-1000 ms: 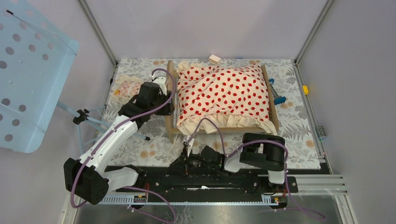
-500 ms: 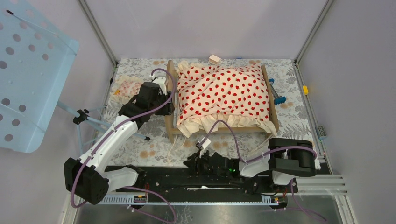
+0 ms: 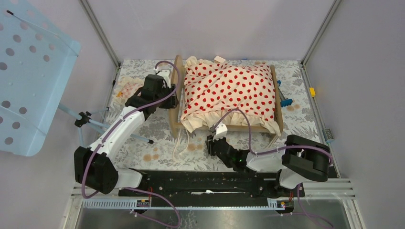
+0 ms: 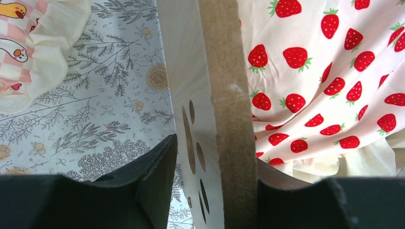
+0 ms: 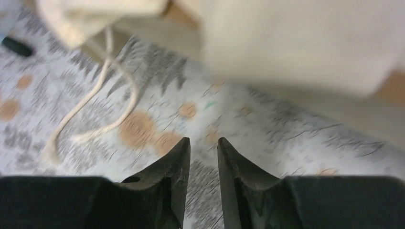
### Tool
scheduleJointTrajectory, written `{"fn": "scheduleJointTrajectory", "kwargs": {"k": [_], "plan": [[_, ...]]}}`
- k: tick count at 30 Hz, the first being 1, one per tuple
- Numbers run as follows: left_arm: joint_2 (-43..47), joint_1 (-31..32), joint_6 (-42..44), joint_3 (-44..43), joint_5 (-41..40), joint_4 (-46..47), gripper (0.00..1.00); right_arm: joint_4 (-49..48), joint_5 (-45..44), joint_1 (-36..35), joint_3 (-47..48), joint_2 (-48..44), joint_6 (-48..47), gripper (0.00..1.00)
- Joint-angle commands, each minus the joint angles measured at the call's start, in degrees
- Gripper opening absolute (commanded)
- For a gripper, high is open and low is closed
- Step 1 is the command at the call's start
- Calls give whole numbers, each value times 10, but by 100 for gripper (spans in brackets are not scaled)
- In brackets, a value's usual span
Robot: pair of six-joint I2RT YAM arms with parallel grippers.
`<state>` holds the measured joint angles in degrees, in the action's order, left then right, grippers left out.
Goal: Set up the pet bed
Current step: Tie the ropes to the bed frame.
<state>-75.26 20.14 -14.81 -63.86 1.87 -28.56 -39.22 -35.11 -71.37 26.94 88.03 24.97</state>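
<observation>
Bed (image 3: 175,121), blanket (image 3: 229,90) spread, is clamped at the headboard (image 4: 229,95) by left gripper (image 4: 215,162); right gripper (image 5: 204,148) is held parted, empty; pillow (image 3: 130,88), at left, is not yet placed.

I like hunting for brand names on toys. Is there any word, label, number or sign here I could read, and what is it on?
No readable text in any view.
Blanket: strawberry print only.
Pillow: ducks and pink checks, no lettering.
Pet bed: paw-print cutouts only.
Right wrist view: blurred, no writing shows.
</observation>
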Motion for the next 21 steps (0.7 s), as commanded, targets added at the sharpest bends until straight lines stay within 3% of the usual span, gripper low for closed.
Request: {"fn": "scheduleJointTrajectory", "kwargs": {"k": [1,4,7,11,21], "plan": [[-14,-6,7,-19,4,21,46,4,-21,59,33,-19,-51,35],[12,-6,6,-18,8,20,51,1,-1,75,48,-21,-76,37],[51,-6,-1,-7,7,12,69,-2,43,76,55,-22,-84,43],[117,-7,-27,24,5,-2,81,-23,88,71,34,-29,-56,44],[280,-7,-144,152,-13,-39,85,-28,42,-67,102,42,-14,57]]}}
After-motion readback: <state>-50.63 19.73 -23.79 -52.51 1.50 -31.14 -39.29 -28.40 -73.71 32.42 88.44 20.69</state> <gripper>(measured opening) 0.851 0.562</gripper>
